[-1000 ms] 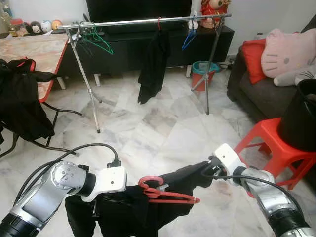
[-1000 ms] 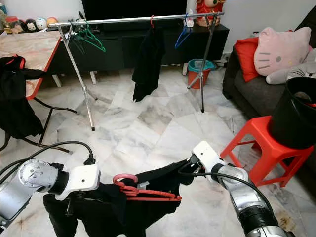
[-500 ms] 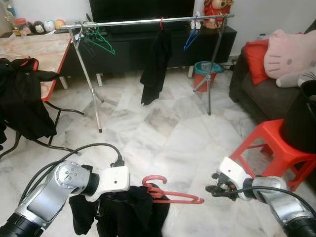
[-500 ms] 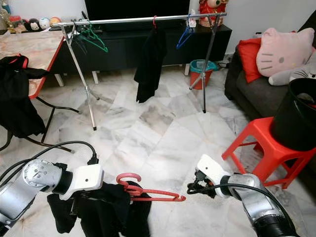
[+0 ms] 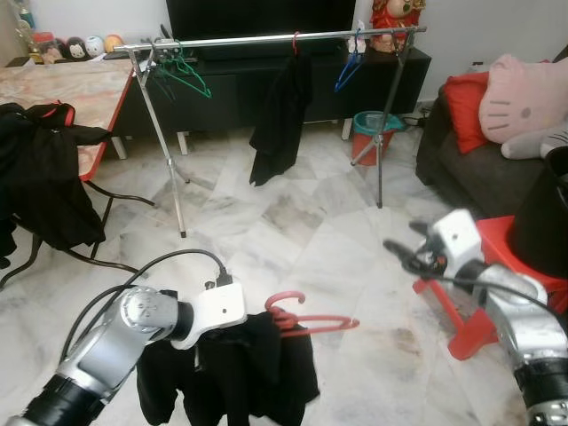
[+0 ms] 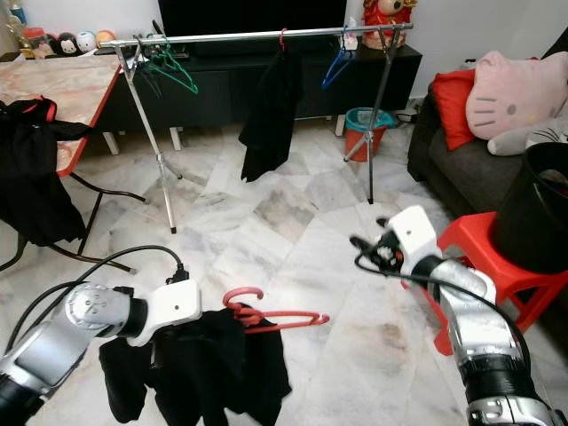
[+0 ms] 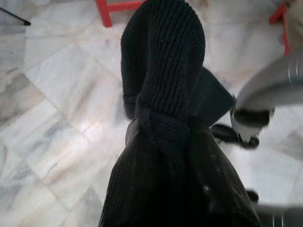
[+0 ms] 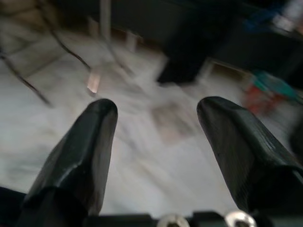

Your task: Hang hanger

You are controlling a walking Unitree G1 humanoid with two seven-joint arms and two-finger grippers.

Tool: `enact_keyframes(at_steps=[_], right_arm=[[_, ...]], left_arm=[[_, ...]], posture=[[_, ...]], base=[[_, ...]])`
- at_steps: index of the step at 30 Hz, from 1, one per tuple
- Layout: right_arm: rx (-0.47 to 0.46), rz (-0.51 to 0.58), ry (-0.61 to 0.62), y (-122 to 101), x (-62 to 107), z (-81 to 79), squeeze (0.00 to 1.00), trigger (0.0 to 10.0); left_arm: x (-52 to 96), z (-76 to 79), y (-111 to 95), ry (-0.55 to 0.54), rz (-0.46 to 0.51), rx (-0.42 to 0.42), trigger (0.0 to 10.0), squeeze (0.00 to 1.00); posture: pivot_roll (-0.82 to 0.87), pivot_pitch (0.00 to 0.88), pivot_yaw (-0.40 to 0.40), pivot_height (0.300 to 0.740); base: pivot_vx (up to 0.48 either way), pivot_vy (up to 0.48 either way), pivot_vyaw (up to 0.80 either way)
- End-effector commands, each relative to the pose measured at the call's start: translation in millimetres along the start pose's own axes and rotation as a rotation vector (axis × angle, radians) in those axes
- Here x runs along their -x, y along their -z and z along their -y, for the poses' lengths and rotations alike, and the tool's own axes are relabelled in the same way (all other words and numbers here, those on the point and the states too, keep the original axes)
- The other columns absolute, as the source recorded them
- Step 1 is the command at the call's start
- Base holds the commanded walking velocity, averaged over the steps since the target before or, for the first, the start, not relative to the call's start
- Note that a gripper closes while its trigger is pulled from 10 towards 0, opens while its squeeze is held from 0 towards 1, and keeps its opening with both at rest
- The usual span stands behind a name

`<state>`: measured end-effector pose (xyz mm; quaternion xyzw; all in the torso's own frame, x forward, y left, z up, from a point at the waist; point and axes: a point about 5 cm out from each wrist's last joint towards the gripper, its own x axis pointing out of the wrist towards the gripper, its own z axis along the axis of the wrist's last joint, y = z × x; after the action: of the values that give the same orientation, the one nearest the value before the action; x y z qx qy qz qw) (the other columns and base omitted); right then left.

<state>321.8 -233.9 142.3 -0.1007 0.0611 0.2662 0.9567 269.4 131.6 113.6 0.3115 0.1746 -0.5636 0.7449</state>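
A black knit garment (image 5: pixel 244 373) threaded on a red hanger (image 5: pixel 306 321) hangs from my left gripper (image 5: pixel 241 321), low at the front left. Its fingers are buried in the cloth, and the left wrist view shows the bunched knit (image 7: pixel 165 94) close up. My right gripper (image 5: pixel 401 253) is raised at the right, open, with nothing between its fingertips (image 8: pixel 94 137). Far ahead stands a metal clothes rack (image 5: pixel 266 38). On the rack hang green hangers (image 5: pixel 185 73), a black garment on a red hanger (image 5: pixel 282 115) and a blue hanger (image 5: pixel 348 71).
A table (image 5: pixel 75 84) with black clothes draped over a chair (image 5: pixel 40 191) is at the left. A red stool (image 5: pixel 501 257) bearing a black bin (image 5: pixel 550 209) stands by my right arm. A dark sofa (image 5: pixel 461 160) and a red bucket with a teal liner (image 5: pixel 374 131) are beyond it.
My right gripper let go of the garment, then rose up and to the right. The garment now hangs bunched from the left gripper, which stayed at about the same height.
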Motion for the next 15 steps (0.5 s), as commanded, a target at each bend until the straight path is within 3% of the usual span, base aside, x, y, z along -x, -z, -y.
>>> enact_keyframes(at_steps=[1,5,9,15], right_arm=[[0.015,0.019,-0.166,-5.8,-3.6,-19.2,0.0,10.0],[0.078,-0.079,-0.348,8.7,-2.4,-38.6,0.0,10.0],[0.102,-0.152,-0.557,19.6,11.5,-54.8,0.0,10.0],[0.116,-0.213,-0.638,19.1,19.6,-50.1,0.0,10.0]], left_arm=[[-2.4,-4.9,-9.8,-0.004,0.014,-0.009,10.0,0.0],[-6.5,-4.3,-12.2,0.025,0.02,-0.029,10.0,0.0],[-7.5,-2.4,-15.2,0.082,0.052,-0.037,10.0,0.0],[-4.0,-2.1,-20.0,0.186,0.07,-0.039,10.0,0.0]], posture=[[-0.1,0.0,-0.03,0.732],[-0.1,0.0,-0.025,0.732],[-0.09,0.0,-0.022,0.732],[-0.1,0.0,-0.02,0.732]], base=[[0.0,0.0,0.0],[0.0,0.0,0.0],[0.0,0.0,0.0],[0.0,0.0,0.0]])
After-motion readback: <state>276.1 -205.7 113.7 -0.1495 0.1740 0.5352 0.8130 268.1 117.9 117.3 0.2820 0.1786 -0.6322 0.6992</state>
